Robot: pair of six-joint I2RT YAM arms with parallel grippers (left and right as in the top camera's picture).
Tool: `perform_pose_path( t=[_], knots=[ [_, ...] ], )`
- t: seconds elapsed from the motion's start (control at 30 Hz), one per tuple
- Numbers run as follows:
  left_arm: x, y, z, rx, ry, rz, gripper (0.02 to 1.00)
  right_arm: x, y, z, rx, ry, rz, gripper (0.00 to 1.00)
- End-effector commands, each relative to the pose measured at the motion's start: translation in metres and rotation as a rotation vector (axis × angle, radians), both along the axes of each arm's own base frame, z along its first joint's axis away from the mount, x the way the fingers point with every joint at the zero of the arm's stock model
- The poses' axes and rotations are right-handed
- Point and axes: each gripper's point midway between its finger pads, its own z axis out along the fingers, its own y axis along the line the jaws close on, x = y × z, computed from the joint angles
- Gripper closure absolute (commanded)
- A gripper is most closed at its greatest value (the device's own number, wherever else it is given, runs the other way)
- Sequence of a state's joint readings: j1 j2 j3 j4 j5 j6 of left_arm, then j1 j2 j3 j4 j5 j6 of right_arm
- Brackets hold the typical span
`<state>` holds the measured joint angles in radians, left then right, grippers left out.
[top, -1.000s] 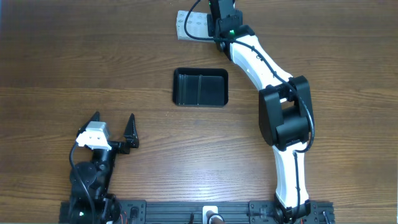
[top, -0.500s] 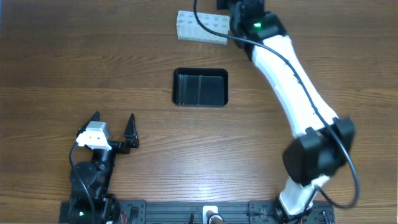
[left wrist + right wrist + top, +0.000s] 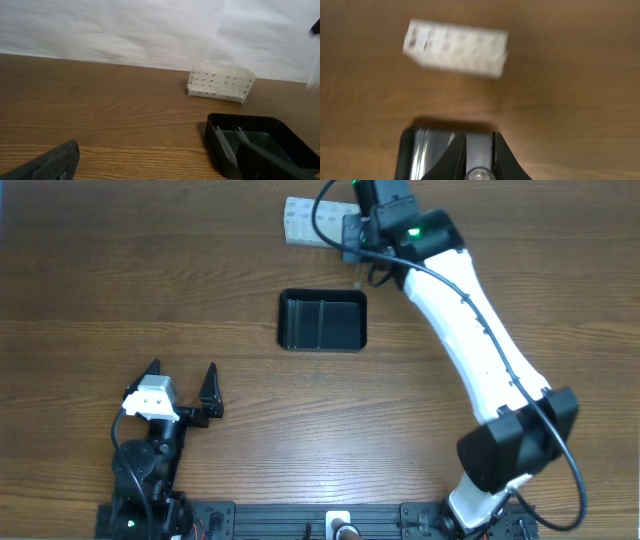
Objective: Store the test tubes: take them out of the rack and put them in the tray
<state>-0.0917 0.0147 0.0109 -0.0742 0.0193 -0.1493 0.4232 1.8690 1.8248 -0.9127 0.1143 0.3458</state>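
Since a second ago, the right arm [image 3: 470, 330] has stretched out from its folded pose at the rack [image 3: 308, 223]. In the last half second it has swung back a little toward the tray [image 3: 322, 347].

The right jaws now hang lifted, between the rack and the tray's far edge. The right wrist view looks down past them into the black tray. They appear clenched on a test tube [image 3: 478, 174], whose round top shows between the two fingers, and it hangs upright beneath them. I judge it is held high so that its lower end passes clear of the tray wall before it is laid down.

The rack stands on the counter [image 3: 120, 280] just beyond the tray, near but not touching it. Clear tubes [image 3: 226, 144] already lie inside the tray.

The left jaws rest spread wide apart near the arm's base, well apart from the tray, and they hold nothing.
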Motion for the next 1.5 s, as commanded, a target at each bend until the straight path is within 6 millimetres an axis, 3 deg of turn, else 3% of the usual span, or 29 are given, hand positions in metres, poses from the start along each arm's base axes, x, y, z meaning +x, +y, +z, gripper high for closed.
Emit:
perform_pose_path(
  t=[0.03, 0.23, 0.5, 1.07, 1.17, 1.4, 1.5],
  knots=[
    [0.000, 0.000, -0.001, 0.010, -0.004, -0.004, 0.018, -0.013, 0.024, -0.061, 0.029, 0.161, -0.002, 0.956],
    [0.000, 0.000, -0.001, 0.010, -0.004, -0.004, 0.020, -0.015, 0.024, -0.114, 0.000, 0.274, -0.056, 0.958],
    [0.000, 0.000, -0.001, 0.010, -0.004, -0.004, 0.018, -0.015, 0.022, -0.155, -0.036, 0.347, -0.085, 0.943],
    [0.000, 0.000, -0.001, 0.010, -0.004, -0.004, 0.018, -0.019, 0.017, -0.185, -0.077, 0.401, -0.110, 0.906],
    [0.000, 0.000, -0.001, 0.010, -0.004, -0.004, 0.018, -0.020, 0.017, -0.188, -0.080, 0.406, -0.110, 0.862],
    [0.000, 0.000, -0.001, 0.010, -0.004, -0.004, 0.018, -0.017, 0.019, -0.182, -0.078, 0.386, -0.096, 0.733],
    [0.000, 0.000, -0.001, 0.010, -0.004, -0.004, 0.020, -0.013, 0.016, -0.160, -0.082, 0.336, -0.089, 0.619]
  ],
)
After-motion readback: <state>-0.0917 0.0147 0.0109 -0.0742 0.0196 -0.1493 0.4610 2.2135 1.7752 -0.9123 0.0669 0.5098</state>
